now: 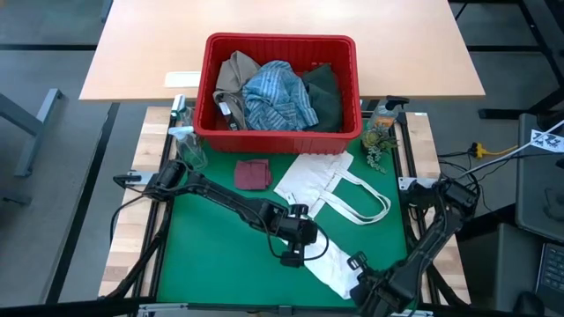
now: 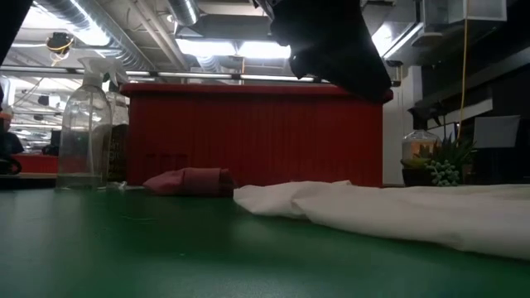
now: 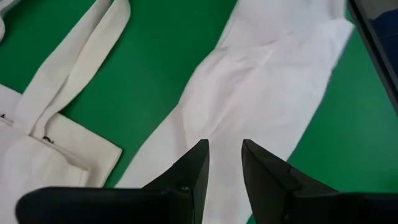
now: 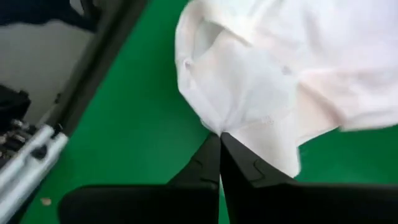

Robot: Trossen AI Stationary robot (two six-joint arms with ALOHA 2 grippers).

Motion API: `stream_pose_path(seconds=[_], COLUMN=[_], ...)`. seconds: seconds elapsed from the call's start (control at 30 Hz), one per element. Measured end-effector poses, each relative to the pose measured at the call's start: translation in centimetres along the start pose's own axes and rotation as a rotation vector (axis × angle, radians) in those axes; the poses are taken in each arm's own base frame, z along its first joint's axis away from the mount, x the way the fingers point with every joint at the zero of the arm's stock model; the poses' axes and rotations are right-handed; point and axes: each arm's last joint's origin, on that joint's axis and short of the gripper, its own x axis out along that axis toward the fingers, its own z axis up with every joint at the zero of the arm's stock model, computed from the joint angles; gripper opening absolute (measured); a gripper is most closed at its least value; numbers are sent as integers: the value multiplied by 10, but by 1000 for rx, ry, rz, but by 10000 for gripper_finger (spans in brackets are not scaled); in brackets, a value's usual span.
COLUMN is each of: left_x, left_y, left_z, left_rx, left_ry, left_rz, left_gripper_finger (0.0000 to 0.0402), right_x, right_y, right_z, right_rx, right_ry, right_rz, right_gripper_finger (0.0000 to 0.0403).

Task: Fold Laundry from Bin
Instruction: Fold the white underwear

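Step in hand: spreading the small white cloth (image 1: 330,257) on the green mat (image 1: 211,255), judged from both grippers working at it
Doing it well: right arm should lift only a little and draw the pinched edge outward so the cloth flattens without dragging; left should take a single layer, clear of the tote bag (image 1: 326,183) just beside it
Right gripper (image 4: 221,134): near front right corner of mat; fingers clamped tight on a bunched edge of the white cloth, fabric puckering at the tips
Left gripper (image 3: 224,152): mid-mat, over the cloth's other end; fingers partly parted, a narrow gap between them, nothing seen gripped; contact with cloth cannot be told
Bin (image 1: 280,132): at the far edge of the mat, holding striped shirt (image 1: 278,95), tan garment (image 1: 233,75), dark green garment (image 1: 324,88)
Maroon cloth (image 1: 253,173): folded on the mat, near the bin
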Motion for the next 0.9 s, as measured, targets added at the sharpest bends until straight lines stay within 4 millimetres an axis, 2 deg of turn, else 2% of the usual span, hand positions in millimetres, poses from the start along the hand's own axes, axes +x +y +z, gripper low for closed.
stream_pose_path(seconds=[0.17, 0.4, 0.73, 0.9], left_x=[0, -1, -13, -15], left_y=[-3, -9, -24, -28], left_z=[0, -3, -20, -27], left_rx=[-11, -3, -53, -97], left_ry=[0, 23, 181, 251], left_rz=[-5, -9, 1, -6], left_gripper_finger=[90, 90, 90, 90], right_x=[-10, -10, -8, -4], right_y=[-15, -60, -118, -124], right_z=[14, 28, 36, 34], right_rx=[-5, 67, 159, 147], right_ry=[-70, -113, -137, -133], right_rz=[-70, -163, -218, -297], right_gripper_finger=[3, 2, 1, 1])
